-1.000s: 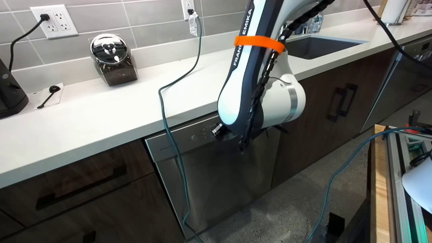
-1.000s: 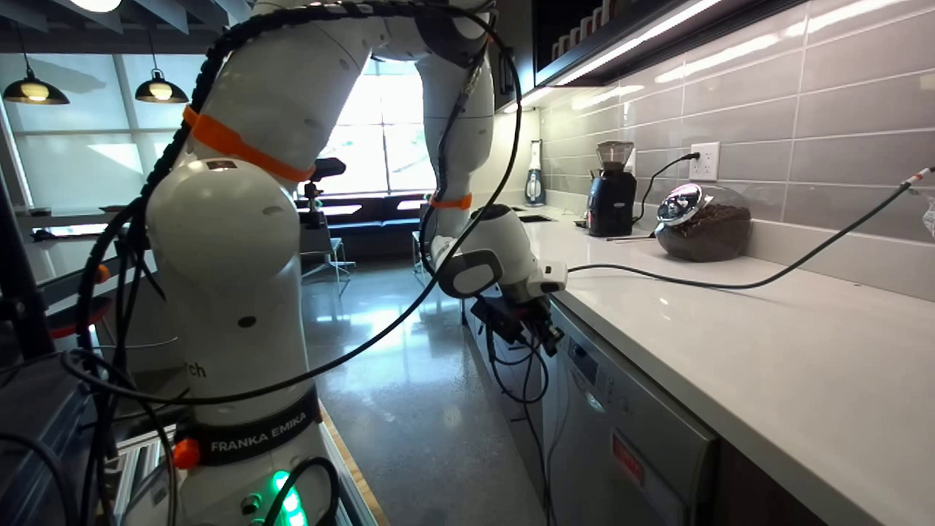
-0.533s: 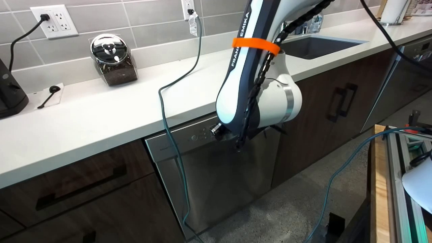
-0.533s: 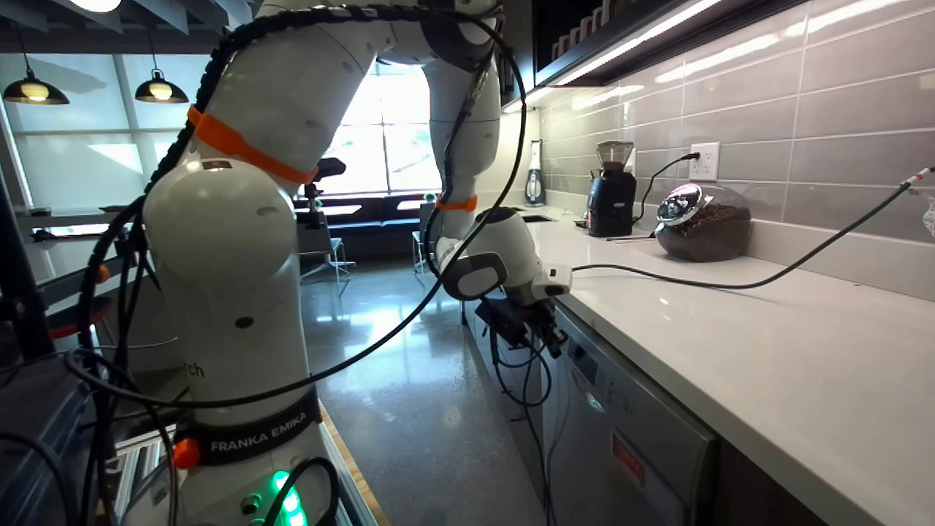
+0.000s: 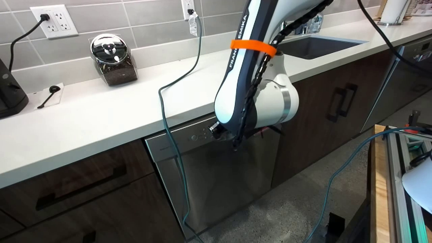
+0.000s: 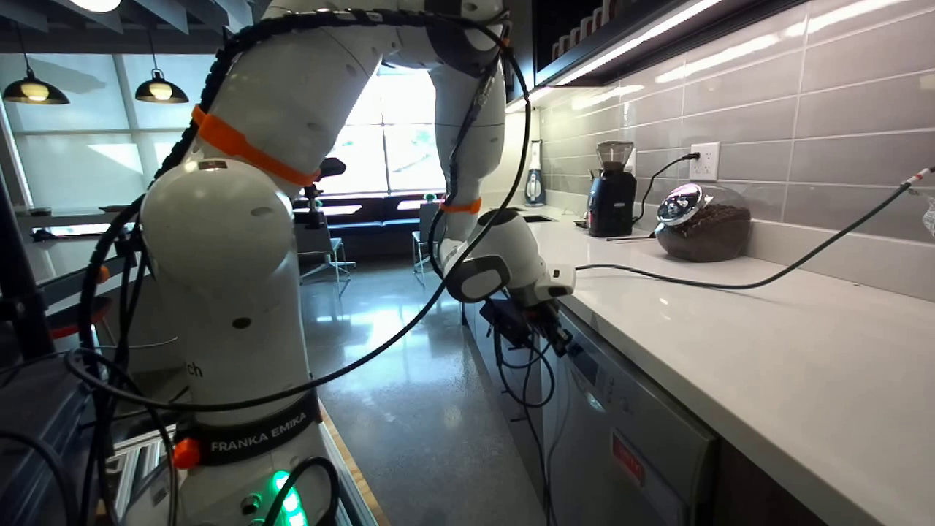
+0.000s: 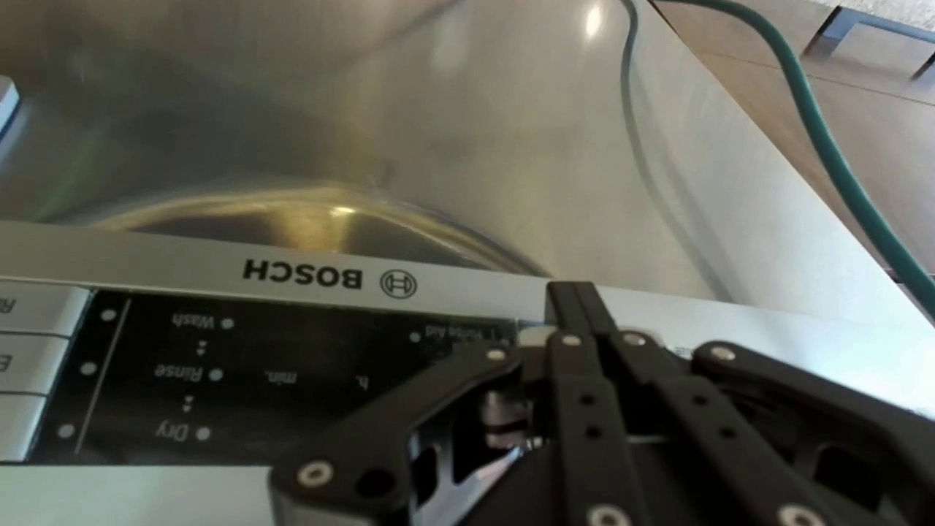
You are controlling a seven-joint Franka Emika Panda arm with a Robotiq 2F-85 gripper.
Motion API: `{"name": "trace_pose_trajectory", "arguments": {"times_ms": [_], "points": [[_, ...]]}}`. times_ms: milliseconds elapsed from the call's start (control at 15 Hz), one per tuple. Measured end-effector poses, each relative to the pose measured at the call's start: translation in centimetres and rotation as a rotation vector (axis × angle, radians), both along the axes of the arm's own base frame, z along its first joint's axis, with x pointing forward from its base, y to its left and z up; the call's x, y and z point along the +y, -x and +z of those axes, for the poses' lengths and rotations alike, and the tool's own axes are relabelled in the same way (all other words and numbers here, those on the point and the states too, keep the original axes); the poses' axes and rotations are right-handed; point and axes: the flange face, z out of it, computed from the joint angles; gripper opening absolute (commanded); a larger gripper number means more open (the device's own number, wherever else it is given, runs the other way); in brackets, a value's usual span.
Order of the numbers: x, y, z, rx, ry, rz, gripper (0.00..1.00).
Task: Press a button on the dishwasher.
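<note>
The dishwasher has a brushed steel front (image 5: 219, 182) below the counter, with a control strip (image 5: 172, 143) along its top. A red label (image 6: 628, 459) shows on it in an exterior view. In the wrist view the strip carries upside-down BOSCH lettering (image 7: 302, 274), a dark display (image 7: 307, 380) and pale buttons (image 7: 36, 310) at the left edge. My gripper (image 7: 572, 286) is shut and empty, its two fingertips together over the strip just past the display's end. In both exterior views the gripper (image 5: 214, 128) (image 6: 561, 343) is close to the strip. I cannot tell whether it touches. The fingers hide part of the strip.
A green-blue cable (image 5: 184, 179) hangs over the counter edge across the dishwasher front. The white countertop (image 5: 101, 114) overhangs the strip. Dark cabinets (image 5: 320, 101) flank the dishwasher. A lidded glass jar (image 5: 113, 60) stands on the counter. A black arm cable (image 6: 526, 398) loops below the gripper.
The arm has shifted slightly left in an exterior view and slightly right, toward the dishwasher strip, in another. The gripper has come a little closer to the strip. The dishwasher has not moved.
</note>
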Motion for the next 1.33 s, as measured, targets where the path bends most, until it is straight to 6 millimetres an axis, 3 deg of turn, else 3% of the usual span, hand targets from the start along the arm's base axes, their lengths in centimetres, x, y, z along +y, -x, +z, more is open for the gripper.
{"name": "trace_pose_trajectory", "arguments": {"times_ms": [1333], "points": [[0.45,0.44,-0.70,-0.038,-0.012,-0.038,0.00]]}}
